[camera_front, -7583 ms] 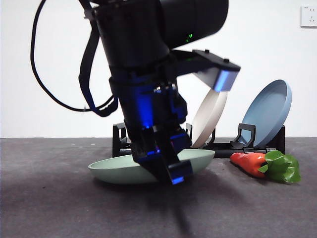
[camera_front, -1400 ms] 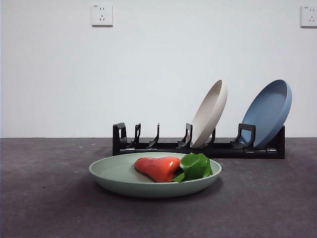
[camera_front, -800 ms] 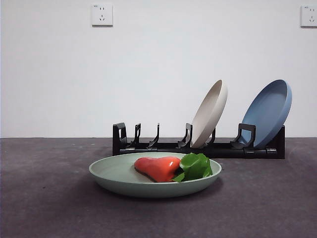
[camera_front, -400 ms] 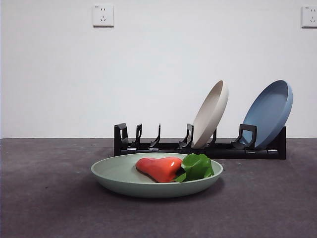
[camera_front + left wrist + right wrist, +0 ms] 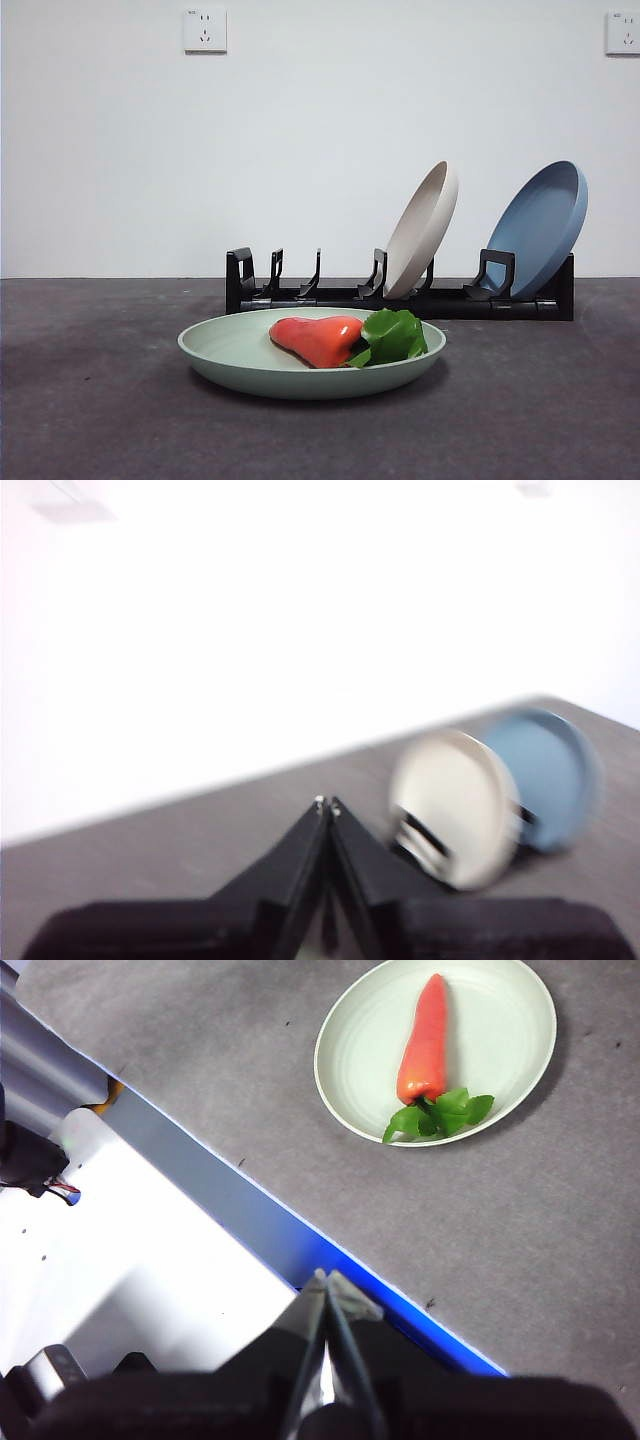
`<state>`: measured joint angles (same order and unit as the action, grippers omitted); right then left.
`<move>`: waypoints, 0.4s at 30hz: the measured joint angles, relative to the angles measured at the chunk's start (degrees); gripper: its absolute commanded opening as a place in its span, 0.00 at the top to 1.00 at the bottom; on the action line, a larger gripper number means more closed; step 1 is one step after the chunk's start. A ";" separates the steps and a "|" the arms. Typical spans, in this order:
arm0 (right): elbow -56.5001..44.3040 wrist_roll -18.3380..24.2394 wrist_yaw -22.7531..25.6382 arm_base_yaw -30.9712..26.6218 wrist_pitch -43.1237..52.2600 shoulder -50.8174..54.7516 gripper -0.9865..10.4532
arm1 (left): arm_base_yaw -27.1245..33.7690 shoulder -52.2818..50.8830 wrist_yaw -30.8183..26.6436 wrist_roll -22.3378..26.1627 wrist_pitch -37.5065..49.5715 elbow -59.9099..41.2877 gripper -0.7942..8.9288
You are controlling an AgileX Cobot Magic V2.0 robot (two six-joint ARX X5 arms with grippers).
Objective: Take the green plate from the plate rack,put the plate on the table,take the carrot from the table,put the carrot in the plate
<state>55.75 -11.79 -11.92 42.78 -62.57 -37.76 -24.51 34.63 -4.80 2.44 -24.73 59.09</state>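
The carrot (image 5: 424,1042) lies in the green plate (image 5: 520,1020), well apart from both arms' fingers, which are pressed together, empty.

The carrot (image 5: 318,338) looks glossy, plastic-like; the green plate (image 5: 235,357) is smooth and matt; the tabletop (image 5: 90,400) is matt, mottled grey; the rack (image 5: 330,294) looks like black plastic.

Looks like a lab test bench: bare white wall (image 5: 320,140), wall sockets (image 5: 205,30), plain grey table (image 5: 90,400).
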 measured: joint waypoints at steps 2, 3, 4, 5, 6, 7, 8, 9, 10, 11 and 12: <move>0.00 0.02 0.00 0.00 0.00 0.02 0.91 | 5.55 -4.11 0.26 1.88 2.71 -3.56 0.92; 0.00 0.00 0.00 0.00 0.00 0.02 0.91 | 7.56 -5.95 0.24 2.58 3.91 -5.27 0.92; 0.00 0.02 0.00 0.00 0.00 0.02 0.91 | 9.64 -8.07 0.24 3.34 5.49 -7.39 0.92; 0.00 0.00 0.00 0.00 0.02 0.02 0.91 | 11.47 -10.03 0.26 4.00 7.41 -9.75 0.92; 0.00 0.02 0.00 0.00 0.02 0.00 0.91 | 12.85 -11.61 0.28 4.39 9.14 -11.93 0.92; 0.00 0.02 0.00 0.00 0.02 -0.02 0.91 | 14.27 -13.29 0.31 4.72 11.17 -14.73 0.92; 0.00 0.02 0.00 0.00 0.00 -0.02 0.91 | 15.56 -14.91 0.31 5.05 13.11 -17.79 0.92; 0.00 0.00 -0.02 0.00 0.00 -0.02 0.91 | 16.59 -16.24 0.33 5.09 14.58 -20.52 0.92; 0.00 0.02 -0.02 0.00 0.00 0.00 0.91 | 17.68 -17.70 0.35 5.07 16.26 -23.76 0.92; 0.00 0.02 0.00 0.00 0.00 0.02 0.91 | 18.58 -19.17 0.35 4.98 17.62 -26.95 0.92; 0.00 0.00 0.00 0.00 0.00 0.02 0.91 | 19.32 -20.65 0.50 4.59 19.06 -30.27 0.92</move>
<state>55.75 -11.79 -11.92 42.78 -62.57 -37.74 -5.19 13.98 -4.29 7.03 -5.67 28.82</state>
